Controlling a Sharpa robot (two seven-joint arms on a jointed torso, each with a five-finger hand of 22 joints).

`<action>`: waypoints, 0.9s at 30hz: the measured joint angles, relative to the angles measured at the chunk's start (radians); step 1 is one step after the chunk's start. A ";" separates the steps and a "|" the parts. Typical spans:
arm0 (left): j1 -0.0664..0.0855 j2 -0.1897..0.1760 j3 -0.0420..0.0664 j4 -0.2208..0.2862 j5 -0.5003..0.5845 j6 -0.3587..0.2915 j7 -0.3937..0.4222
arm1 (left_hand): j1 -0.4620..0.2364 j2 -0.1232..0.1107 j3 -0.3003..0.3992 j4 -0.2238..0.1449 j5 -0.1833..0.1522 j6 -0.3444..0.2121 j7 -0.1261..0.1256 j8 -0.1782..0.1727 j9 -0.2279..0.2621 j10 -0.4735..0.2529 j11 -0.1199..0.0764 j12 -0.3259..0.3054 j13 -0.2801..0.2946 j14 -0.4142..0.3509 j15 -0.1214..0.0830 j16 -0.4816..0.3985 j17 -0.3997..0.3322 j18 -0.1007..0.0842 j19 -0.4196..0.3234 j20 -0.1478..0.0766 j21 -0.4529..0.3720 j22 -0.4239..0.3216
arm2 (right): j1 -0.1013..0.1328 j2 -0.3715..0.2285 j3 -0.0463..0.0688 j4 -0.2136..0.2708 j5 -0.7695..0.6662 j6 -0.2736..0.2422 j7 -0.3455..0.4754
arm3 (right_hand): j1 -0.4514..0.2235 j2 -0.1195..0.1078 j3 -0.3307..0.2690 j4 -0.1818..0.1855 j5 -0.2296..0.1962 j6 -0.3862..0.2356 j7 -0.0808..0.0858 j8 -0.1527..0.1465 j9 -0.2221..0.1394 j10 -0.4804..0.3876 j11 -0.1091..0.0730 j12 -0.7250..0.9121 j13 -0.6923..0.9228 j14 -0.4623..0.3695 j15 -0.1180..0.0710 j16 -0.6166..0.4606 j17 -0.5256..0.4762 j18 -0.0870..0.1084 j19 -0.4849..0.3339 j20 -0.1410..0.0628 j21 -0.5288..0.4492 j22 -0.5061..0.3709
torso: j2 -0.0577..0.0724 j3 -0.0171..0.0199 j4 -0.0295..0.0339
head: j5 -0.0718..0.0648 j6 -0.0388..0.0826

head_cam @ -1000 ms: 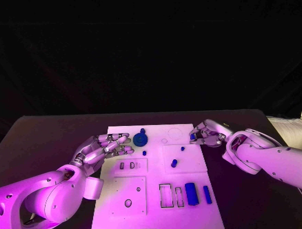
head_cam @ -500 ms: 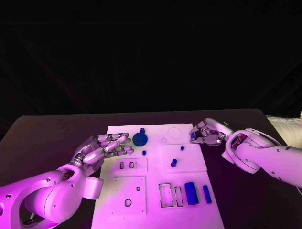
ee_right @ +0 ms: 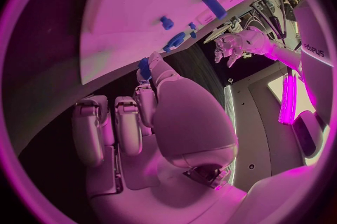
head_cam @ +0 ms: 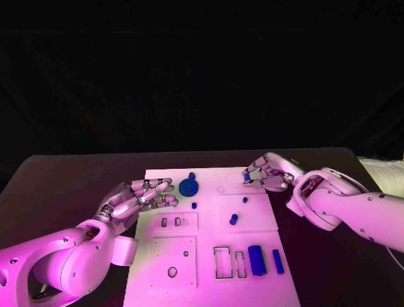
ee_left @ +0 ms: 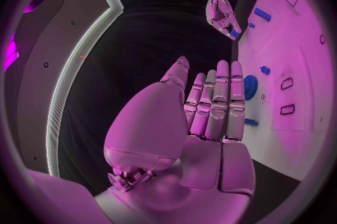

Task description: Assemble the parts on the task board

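Note:
The white task board lies in the middle of the black table. A round blue gear sits near its far left, with small blue pegs scattered mid-board. A thick blue block and a thin blue bar lie near the right edge. My left hand hovers at the board's left edge beside the gear, fingers spread and holding nothing. My right hand is over the far right corner, pinching a small blue piece at its fingertips.
Several empty rectangular slots and holes mark the near half of the board. A white bag sits off the table's right side. Bare black table lies to the left of the board.
My right hand has moved left and farther away, over the board's far right corner, with the small blue piece still pinched. The left hand has stayed put.

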 measured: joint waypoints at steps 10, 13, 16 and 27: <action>0.000 0.000 0.000 -0.039 0.039 0.003 0.001 | 0.000 0.000 0.000 0.000 0.000 0.000 0.000 0.000 0.000 0.000 0.000 0.000 0.000 0.000 0.000 0.000 0.000 0.000 -0.001 0.001 0.000 0.000 | 0.007 0.075 -0.005 0.096 -0.011 0.010 -0.082 | -0.008 0.008 0.001 0.001 -0.004 0.000 0.000 0.000 0.000 0.000 0.000 -0.005 0.000 0.000 0.000 0.000 0.000 0.000 0.000 0.000 0.000 0.000 | -0.020 -0.0088 0.0094 | 0.020 -0.016; 0.000 -0.002 0.000 -0.057 0.049 0.007 0.002 | 0.000 0.000 0.005 -0.006 -0.004 0.000 0.000 -0.003 0.000 -0.004 0.004 -0.005 -0.001 0.000 0.000 -0.004 0.001 0.000 -0.004 0.004 -0.006 0.000 | 0.002 0.108 -0.009 0.105 -0.041 0.017 -0.107 | -0.008 0.008 0.001 0.001 -0.005 0.000 0.000 0.000 0.000 0.000 0.000 -0.005 0.000 0.000 0.000 0.000 0.000 0.000 0.000 0.000 0.000 0.000 | -0.027 -0.0127 0.0133 | 0.033 -0.026; 0.000 -0.005 0.000 -0.074 0.057 0.011 0.003 | 0.000 0.000 0.002 -0.008 -0.004 -0.004 0.004 -0.005 0.000 -0.004 0.004 -0.005 -0.001 0.000 0.000 -0.007 0.001 0.000 -0.004 0.004 -0.006 0.000 | -0.007 0.143 -0.013 0.107 -0.079 0.025 -0.127 | -0.008 0.008 0.001 0.001 -0.003 0.000 0.000 0.000 0.000 0.000 0.000 -0.005 0.000 0.000 0.000 0.000 0.000 0.000 0.000 0.000 0.000 0.000 | -0.035 -0.0170 0.0172 | 0.046 -0.035; 0.000 -0.007 0.000 -0.098 0.069 0.019 0.009 | 0.004 0.004 0.002 -0.008 -0.004 -0.004 0.004 -0.005 0.000 -0.004 0.004 -0.005 -0.001 0.000 0.000 -0.008 0.001 0.000 -0.004 0.004 -0.006 -0.001 | -0.036 0.246 -0.032 0.087 -0.202 0.043 -0.175 | -0.008 0.008 0.001 0.001 -0.001 -0.001 -0.001 0.000 0.000 0.000 0.000 -0.005 0.000 0.000 0.000 0.000 0.000 0.000 0.000 0.000 0.000 0.001 | -0.056 -0.0306 0.0270 | 0.077 -0.067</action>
